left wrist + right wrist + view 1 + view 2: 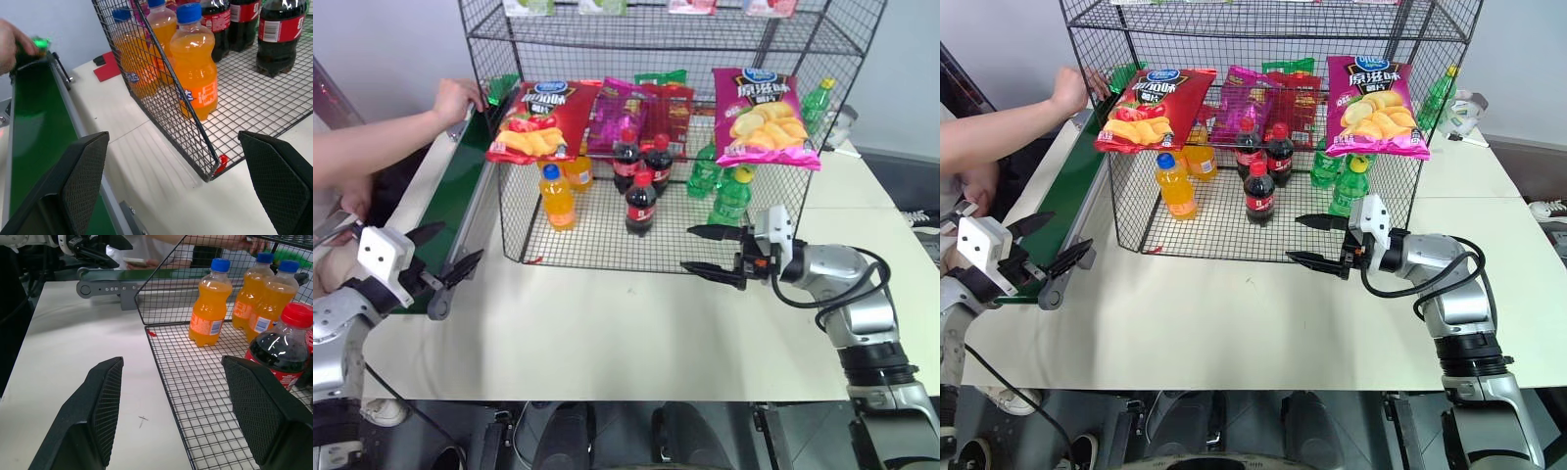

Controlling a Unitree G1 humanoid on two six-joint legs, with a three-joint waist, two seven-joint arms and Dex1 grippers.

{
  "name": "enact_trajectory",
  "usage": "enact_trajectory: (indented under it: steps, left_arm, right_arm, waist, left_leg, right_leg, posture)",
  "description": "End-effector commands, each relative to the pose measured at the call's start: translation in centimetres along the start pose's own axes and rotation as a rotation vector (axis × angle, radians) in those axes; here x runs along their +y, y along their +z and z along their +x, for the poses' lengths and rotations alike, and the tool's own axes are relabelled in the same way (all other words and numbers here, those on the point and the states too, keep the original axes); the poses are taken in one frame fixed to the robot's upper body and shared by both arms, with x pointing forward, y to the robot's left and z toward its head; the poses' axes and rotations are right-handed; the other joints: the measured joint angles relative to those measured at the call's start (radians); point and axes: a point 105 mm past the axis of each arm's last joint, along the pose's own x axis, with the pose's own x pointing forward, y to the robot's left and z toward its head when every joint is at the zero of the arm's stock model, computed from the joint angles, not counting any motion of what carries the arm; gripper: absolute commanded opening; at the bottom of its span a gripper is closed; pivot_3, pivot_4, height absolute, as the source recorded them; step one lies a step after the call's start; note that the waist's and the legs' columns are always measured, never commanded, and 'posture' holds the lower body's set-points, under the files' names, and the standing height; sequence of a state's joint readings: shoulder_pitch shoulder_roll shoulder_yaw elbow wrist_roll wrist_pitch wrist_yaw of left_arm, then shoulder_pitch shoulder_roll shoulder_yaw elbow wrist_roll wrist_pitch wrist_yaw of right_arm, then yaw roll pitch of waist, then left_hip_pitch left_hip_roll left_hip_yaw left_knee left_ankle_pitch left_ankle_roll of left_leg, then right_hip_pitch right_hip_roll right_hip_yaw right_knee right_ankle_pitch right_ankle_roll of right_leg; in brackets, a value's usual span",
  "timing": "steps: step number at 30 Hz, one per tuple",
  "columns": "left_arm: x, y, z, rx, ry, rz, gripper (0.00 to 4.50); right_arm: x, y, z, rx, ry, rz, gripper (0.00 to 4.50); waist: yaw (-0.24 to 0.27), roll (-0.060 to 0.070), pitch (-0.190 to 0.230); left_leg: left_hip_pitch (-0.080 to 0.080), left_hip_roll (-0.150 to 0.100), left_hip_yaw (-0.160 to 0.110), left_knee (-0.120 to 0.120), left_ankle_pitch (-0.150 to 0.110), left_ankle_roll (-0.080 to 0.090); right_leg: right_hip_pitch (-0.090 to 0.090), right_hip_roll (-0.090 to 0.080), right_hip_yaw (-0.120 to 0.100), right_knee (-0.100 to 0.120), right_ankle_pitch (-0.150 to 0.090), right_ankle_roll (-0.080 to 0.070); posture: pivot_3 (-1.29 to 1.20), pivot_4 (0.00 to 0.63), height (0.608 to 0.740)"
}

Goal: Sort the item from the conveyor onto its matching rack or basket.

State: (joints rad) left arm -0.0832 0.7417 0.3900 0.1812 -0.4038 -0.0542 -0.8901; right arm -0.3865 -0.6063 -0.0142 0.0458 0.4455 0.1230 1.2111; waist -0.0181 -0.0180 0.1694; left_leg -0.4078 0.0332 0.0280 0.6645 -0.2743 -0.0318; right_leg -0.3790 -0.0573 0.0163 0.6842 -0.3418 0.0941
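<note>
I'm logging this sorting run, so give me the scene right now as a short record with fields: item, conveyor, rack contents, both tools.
item: green crisp bag at the conveyor's far end, under a person's hand
conveyor: dark green belt, left of the rack
rack: black wire shelving; red crisp bag and magenta crisp bag hang on its front; orange, cola and green bottles inside
left tool: open, empty, beside the belt
right tool: open, empty, before the rack
</note>
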Motion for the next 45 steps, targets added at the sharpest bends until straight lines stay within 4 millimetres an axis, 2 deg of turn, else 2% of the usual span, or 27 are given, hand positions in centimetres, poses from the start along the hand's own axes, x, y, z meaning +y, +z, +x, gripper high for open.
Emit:
enact_trajectory:
  steps: [1, 14, 17, 23, 29, 32, 36, 45]
  left_arm:
    - [0.6, 1.5, -0.1, -0.029, 0.004, 0.050, 4.50]
    - [0.6, 1.5, -0.1, -0.005, -0.017, 0.062, 4.50]
    - [0.7, 1.6, -0.3, -0.005, -0.015, 0.060, 4.50]
    - [1.1, 1.3, -1.4, 0.031, 0.004, 0.112, 4.50]
    - [2.7, 1.1, -3.1, 0.090, 0.102, 0.252, 4.50]
    - [3.1, 0.4, -4.1, 0.173, 0.121, 0.412, 4.50]
    - [3.9, 0.3, -5.2, 0.232, 0.162, 0.571, 4.50]
    - [4.2, 0.7, -6.3, 0.299, 0.160, 0.807, 4.50]
  right_arm:
    - [-0.1, 0.6, -0.1, -0.022, -0.011, -0.026, 3.33]
    - [0.4, 0.9, 0.0, -0.020, -0.013, -0.025, 3.33]
    - [0.9, 1.3, -0.1, -0.036, 0.013, -0.005, 3.33]
    - [3.3, 2.9, 0.0, -0.109, 0.136, 0.066, 3.33]
    - [4.1, 3.1, 0.6, -0.100, 0.184, 0.068, 3.33]
    - [4.7, 2.5, 1.3, -0.075, 0.228, 0.083, 3.33]
    - [4.5, 3.1, 2.2, -0.104, 0.243, 0.071, 4.48]
    - [4.1, 3.1, 2.9, -0.108, 0.236, 0.019, 4.48]
  waist:
    - [0.001, 0.000, 0.000]
    - [0.000, 0.000, 0.000]
    - [0.001, 0.000, 0.000]
    - [-0.001, 0.000, 0.000]
    - [0.001, 0.000, 0.000]
    - [0.000, 0.000, 0.000]
    - [-0.002, 0.000, 0.000]
    - [-0.001, 0.000, 0.000]
  left_leg:
    - [0.000, 0.000, 0.000, 0.000, 0.000, 0.000]
    - [0.000, 0.000, 0.000, 0.000, 0.000, 0.000]
    - [0.000, 0.000, 0.000, 0.000, 0.000, 0.000]
    - [0.000, 0.000, 0.000, 0.000, 0.000, 0.000]
    - [0.000, 0.000, 0.000, 0.000, 0.000, 0.000]
    - [0.000, 0.000, 0.000, 0.000, 0.000, 0.000]
    - [0.000, 0.000, 0.000, -0.001, 0.000, 0.000]
    - [0.000, -0.001, 0.000, -0.001, -0.001, 0.001]
  right_leg:
    - [0.000, 0.000, 0.000, 0.000, 0.000, 0.000]
    - [0.000, 0.000, 0.000, 0.000, 0.000, 0.000]
    - [0.000, 0.000, 0.000, 0.000, 0.000, 0.000]
    - [0.000, 0.000, 0.000, 0.000, 0.000, 0.000]
    - [0.000, -0.001, 0.000, 0.000, 0.000, 0.000]
    - [0.000, -0.001, 0.000, -0.001, 0.000, 0.000]
    - [0.000, -0.001, 0.000, -0.001, 0.000, 0.000]
    - [0.000, -0.002, -0.001, -0.002, 0.000, 0.000]
  posture:
    - [0.00, 0.150, 0.739]
    - [0.00, 0.150, 0.739]
    - [0.00, 0.150, 0.739]
    - [0.00, 0.150, 0.739]
    - [0.00, 0.150, 0.739]
    - [0.00, 0.150, 0.739]
    - [0.00, 0.150, 0.739]
    - [0.00, 0.150, 0.739]
